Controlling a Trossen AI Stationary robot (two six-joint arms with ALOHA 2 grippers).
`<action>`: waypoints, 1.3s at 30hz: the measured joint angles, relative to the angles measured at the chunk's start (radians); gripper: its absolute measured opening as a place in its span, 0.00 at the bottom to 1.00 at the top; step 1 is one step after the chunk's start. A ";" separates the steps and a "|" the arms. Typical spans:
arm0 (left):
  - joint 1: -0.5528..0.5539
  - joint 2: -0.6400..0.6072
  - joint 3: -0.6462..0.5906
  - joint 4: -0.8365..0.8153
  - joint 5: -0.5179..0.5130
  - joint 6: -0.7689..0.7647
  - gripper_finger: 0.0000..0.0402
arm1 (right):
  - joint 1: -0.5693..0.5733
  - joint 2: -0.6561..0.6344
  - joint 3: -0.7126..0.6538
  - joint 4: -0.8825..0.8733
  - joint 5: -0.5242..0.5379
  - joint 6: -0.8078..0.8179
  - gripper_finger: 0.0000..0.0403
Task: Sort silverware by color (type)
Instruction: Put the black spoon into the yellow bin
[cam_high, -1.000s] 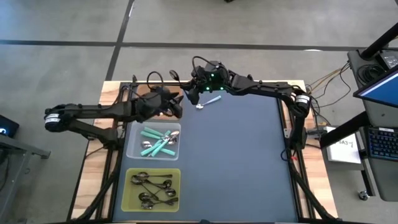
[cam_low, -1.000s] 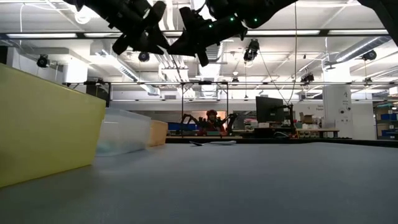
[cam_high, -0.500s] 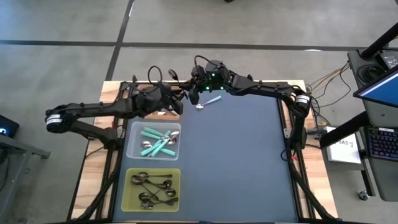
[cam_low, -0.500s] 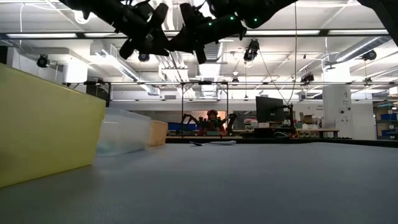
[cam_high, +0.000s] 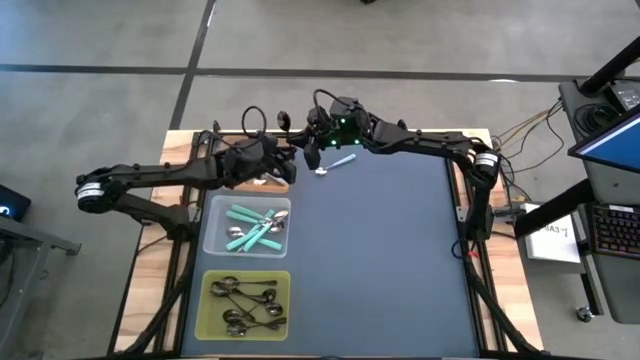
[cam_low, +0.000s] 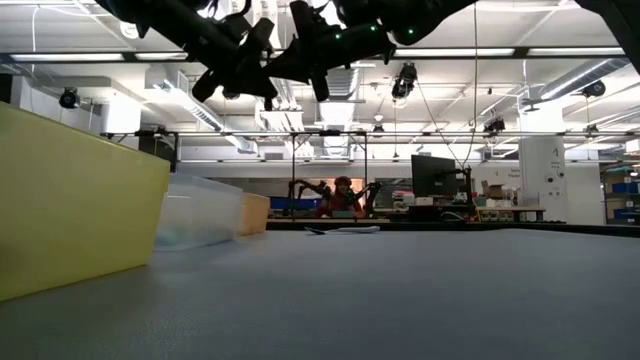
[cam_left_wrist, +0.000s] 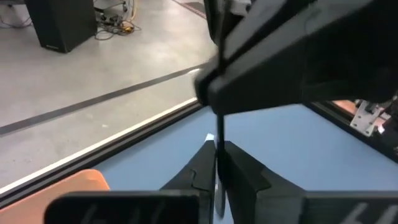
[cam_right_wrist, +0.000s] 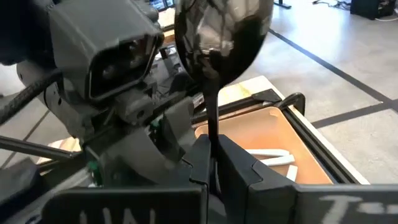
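Observation:
A dark blackish spoon (cam_right_wrist: 221, 31) hangs in the air above the table's far left part, bowl up in the right wrist view. Both grippers are shut on its thin handle. My right gripper (cam_high: 307, 150) reaches in from the table's right and my left gripper (cam_high: 291, 160) from its left, so the fingertips nearly meet. One pale-handled spoon (cam_high: 335, 163) lies flat on the grey mat just right of them. Teal-handled spoons fill the clear tray (cam_high: 214, 240), dark spoons the yellow-green tray (cam_high: 212, 318). My left gripper pinches the dark spoon's handle (cam_left_wrist: 217, 140) between its two fingers, which come nearly level from the table's left and lie across it. The spoon is clear of the table. My right gripper pinches the same handle (cam_right_wrist: 212, 127) below the bowl between its two fingers, coming nearly level from the table's right. The bowl stands beyond its fingertips and the spoon is lifted clear.
An orange tray (cam_right_wrist: 273, 127) with pale spoons lies under the two grippers at the far left, mostly hidden by my left arm in the high view. The grey mat (cam_high: 390, 260) stretches right of the trays. Cables (cam_high: 250, 118) loop above the left wrist.
My left gripper has moved a little toward the table's far edge and toward the right gripper, and its fingers have shut on the spoon's handle. The right gripper has kept its place with the spoon.

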 joint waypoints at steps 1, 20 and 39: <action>0.003 -0.007 0.000 0.000 0.000 -0.001 0.02 | 0.000 0.000 0.000 0.001 0.000 0.004 0.02; 0.005 -0.158 0.000 -0.375 0.157 -0.043 0.00 | -0.052 -0.044 0.002 -0.527 -0.017 -0.204 0.35; -0.687 -0.293 0.000 -0.791 0.571 -0.591 0.00 | -0.065 0.080 -0.018 -0.687 0.157 -0.599 0.27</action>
